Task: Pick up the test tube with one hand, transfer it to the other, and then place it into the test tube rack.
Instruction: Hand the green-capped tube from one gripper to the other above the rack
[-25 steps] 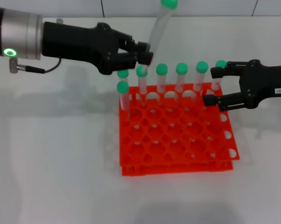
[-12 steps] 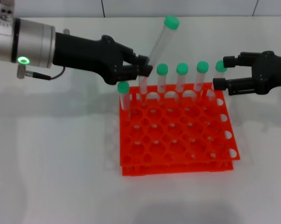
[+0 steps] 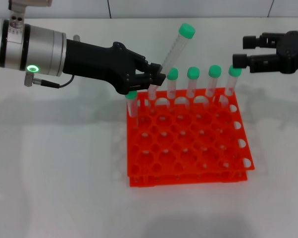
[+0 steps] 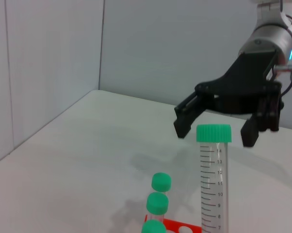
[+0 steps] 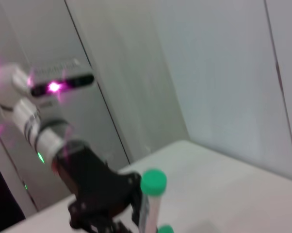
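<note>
My left gripper point(image 3: 156, 77) is shut on the lower part of the test tube point(image 3: 176, 48). It holds the tube tilted above the back left of the orange test tube rack point(image 3: 139, 179), green cap up and to the right. My right gripper point(image 3: 242, 51) is open and empty, up beyond the rack's back right corner, apart from the tube. In the left wrist view the held tube point(image 4: 213, 184) stands close, with the right gripper's fingers point(image 4: 185, 120) spread behind its cap. In the right wrist view the tube's cap point(image 5: 153, 182) and my left gripper point(image 5: 135, 206) show farther off.
Several other green-capped tubes point(image 3: 193, 82) stand in the rack's back row, and one point(image 3: 131, 101) stands at the left edge. Most rack holes hold nothing. A white table point(image 3: 55, 173) surrounds the rack and walls stand behind.
My left gripper has moved right and lower with the tube, so the cap now sits lower. My right gripper has risen up and away from the rack's back right corner.
</note>
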Controlling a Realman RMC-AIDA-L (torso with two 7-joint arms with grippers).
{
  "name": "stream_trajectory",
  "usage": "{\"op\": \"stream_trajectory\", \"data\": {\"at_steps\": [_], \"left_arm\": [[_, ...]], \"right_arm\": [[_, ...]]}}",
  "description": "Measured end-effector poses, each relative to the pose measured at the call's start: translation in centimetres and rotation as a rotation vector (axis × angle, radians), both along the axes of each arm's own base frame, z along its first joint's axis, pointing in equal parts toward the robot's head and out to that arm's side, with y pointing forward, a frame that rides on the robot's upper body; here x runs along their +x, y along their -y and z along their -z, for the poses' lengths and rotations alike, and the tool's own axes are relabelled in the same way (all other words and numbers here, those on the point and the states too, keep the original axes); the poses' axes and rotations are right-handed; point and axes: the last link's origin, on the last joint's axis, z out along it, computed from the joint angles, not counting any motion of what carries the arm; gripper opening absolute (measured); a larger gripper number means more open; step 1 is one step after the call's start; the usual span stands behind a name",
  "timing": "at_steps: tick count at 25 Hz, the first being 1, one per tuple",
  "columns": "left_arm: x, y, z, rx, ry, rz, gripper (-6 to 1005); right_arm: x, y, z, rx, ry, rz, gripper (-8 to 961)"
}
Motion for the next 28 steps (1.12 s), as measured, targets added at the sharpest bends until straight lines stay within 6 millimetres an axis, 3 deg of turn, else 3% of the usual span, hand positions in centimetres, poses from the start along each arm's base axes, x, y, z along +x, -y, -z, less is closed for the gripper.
{"op": "stream_trajectory", "data": {"at_steps": [20,28], "left_arm": [[1.5,-0.7,1.1,0.023,-0.013,0.035,189],[2.1,-0.9,1.6,0.03,-0.013,0.045,189]], "right_arm": [[0.4,0.4,4.5,0.096,-0.354,-0.013,817],[0.7,0.6,6.0,0.144,-0.397,-0.024,812]]}}
